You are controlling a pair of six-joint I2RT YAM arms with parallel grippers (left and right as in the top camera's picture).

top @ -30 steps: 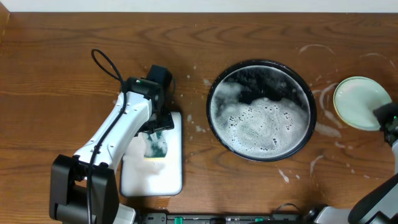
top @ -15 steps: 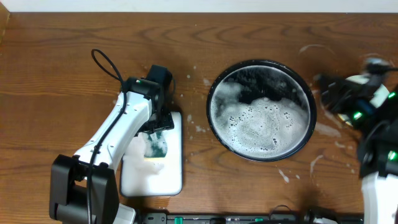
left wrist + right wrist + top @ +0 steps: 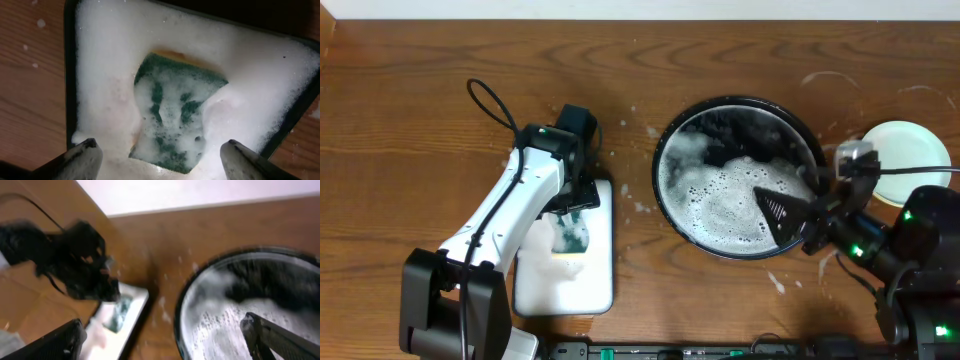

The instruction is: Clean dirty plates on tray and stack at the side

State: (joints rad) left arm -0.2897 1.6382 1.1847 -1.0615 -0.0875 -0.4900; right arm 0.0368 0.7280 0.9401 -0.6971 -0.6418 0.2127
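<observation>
Left tool [image 3: 160, 145]: released, fingers [image 3: 85, 156] spread wide and straddling the green sponge [image 3: 172, 115] from above. Neither finger touched the sponge in the left wrist view. The sponge lay in the black dish [image 3: 592, 285], buried in foam with only its green top and some of its yellow edge showing. The dish sat on the bench [image 3: 410, 130] left of the tray, with a gap between them.

Right tool [image 3: 162, 322]: released too, fingers far apart at the bottom corners of the right wrist view, nothing between them. Overhead, it hung over the right part of the tray [image 3: 660, 170], pointing left across it. That wrist view was motion-blurred, so detail was poor.

Tray: mid-bench, with white foam [image 3: 730, 200] covering most of the floor and bare black patches along the far side. I couldn't tell if anything lay under the foam.

Plates: only one was visible, a pale plate [image 3: 910, 148] on the bench just right of the tray, outside the rim. Its near edge was covered by the right arm [image 3: 910, 245]. I couldn't tell whether others sat beneath it.

Whitish soap streaks [image 3: 823, 262] marked the bench around the tray's right side, and small splashes [image 3: 640, 207] lay between tray and dish.
</observation>
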